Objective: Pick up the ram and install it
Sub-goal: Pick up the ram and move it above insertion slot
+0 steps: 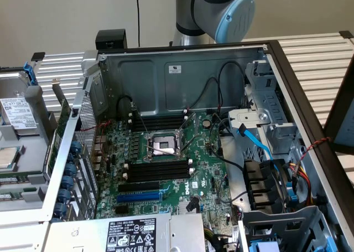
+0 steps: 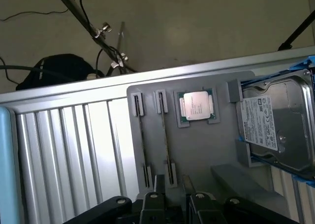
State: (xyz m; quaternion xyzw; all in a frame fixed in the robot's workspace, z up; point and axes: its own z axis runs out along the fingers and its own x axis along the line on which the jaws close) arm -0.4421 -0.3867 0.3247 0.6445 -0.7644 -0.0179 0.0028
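A ribbed metal table [image 2: 64, 150] carries a grey tray [image 2: 197, 155], in which the ram [image 2: 167, 140] is seen standing on edge in its holders [image 2: 161, 102], a second stick [image 2: 139, 140] just beside it. The pincer [image 2: 177, 204] is found slightly open near them, nothing gripped. Risk noted: through misalignment, the thin edge may be missed or pinched askew, or the neighbouring stick or holders struck.
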